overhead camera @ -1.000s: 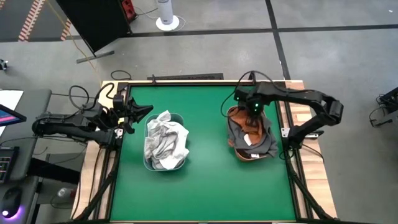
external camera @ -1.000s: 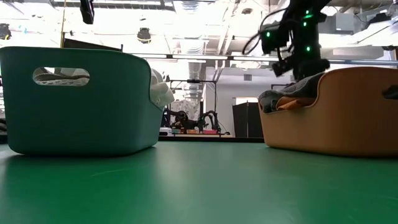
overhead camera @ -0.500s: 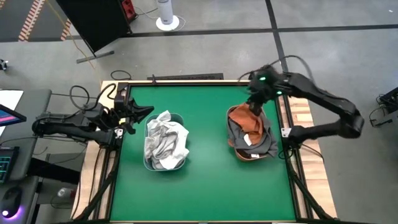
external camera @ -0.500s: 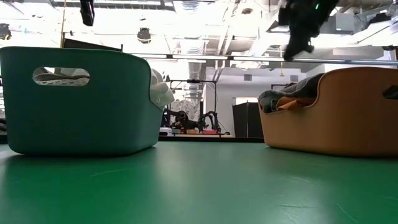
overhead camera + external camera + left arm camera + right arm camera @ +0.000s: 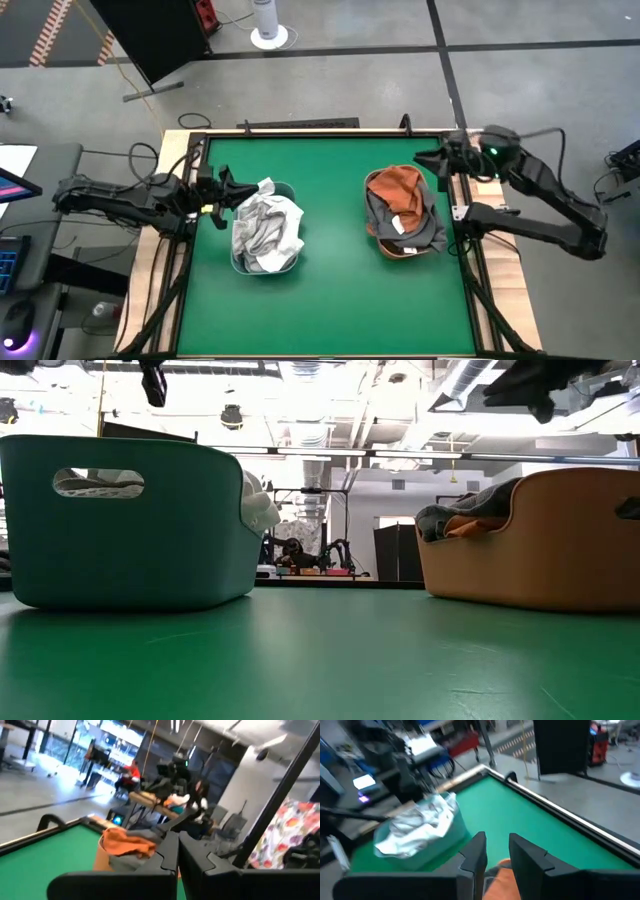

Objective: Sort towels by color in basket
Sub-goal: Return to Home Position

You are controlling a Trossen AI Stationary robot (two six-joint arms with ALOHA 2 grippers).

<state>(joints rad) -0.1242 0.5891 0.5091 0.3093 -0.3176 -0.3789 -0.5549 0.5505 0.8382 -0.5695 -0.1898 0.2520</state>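
Note:
A teal basket (image 5: 237, 262) (image 5: 130, 540) stands left of the table's middle and holds crumpled white and light grey towels (image 5: 266, 226) (image 5: 417, 822). An orange basket (image 5: 384, 249) (image 5: 540, 550) stands toward the right. In it a rust-orange towel (image 5: 397, 190) (image 5: 122, 842) lies over a dark grey towel (image 5: 425, 233), which drapes over the rim. My left gripper (image 5: 232, 187) (image 5: 178, 851) hovers shut, just left of the teal basket's far corner. My right gripper (image 5: 420, 158) (image 5: 497, 849) hovers narrowly open and empty by the table's right edge, beyond the orange basket.
Green table top (image 5: 330, 200) lies bare between the two baskets and in front of them. A raised wooden frame (image 5: 470, 190) runs along the table's edges. Cables hang beside the left arm.
My right gripper has risen from just above the orange basket and drawn back toward the table's far right corner, turning level, with its fingers pointing left. The rust-orange towel now shows uncovered in the basket. My left gripper has shifted a little toward the teal basket.

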